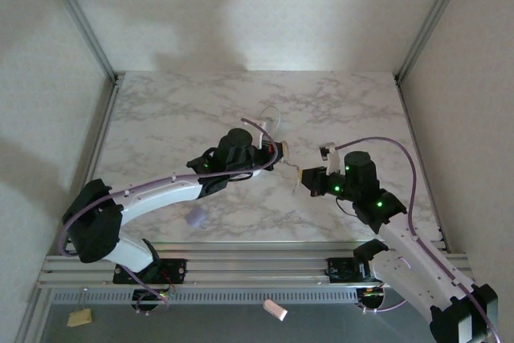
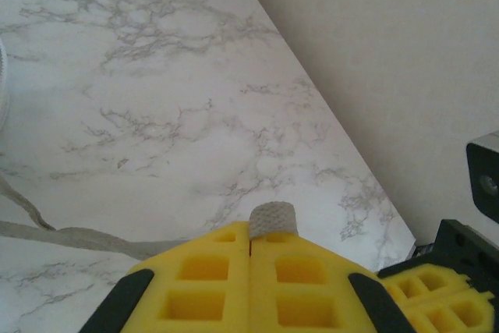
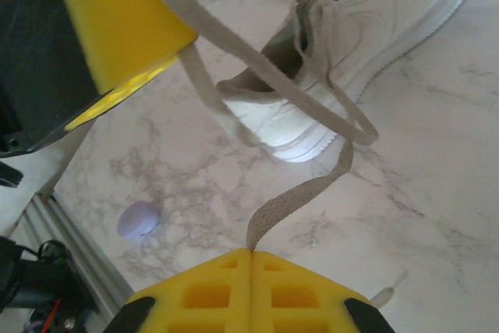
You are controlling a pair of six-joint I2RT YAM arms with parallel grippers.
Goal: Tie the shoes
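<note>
The shoe [image 3: 366, 29], a small white low-top sneaker, lies on the marble table [image 3: 437, 193] in the right wrist view, heel toward the camera. My right gripper [image 3: 252, 252] is shut on one white lace [image 3: 312, 189] that curves up to the shoe. My left gripper [image 2: 251, 233] is shut on the other lace, and a short fold of that lace [image 2: 272, 219] pokes out above the jaws. One of its yellow fingers [image 3: 117, 29] shows at upper left with the lace [image 3: 234, 56] stretched from it to the shoe. From above, the two grippers [image 1: 281, 152] [image 1: 303, 178] sit close together mid-table.
A small lavender blob [image 3: 139, 219] [image 1: 193, 216] lies on the table near the front rail [image 1: 241, 259]. White enclosure walls [image 2: 405, 52] border the table on the sides. A lace tip [image 3: 386, 295] hangs above the marble beside my right jaws.
</note>
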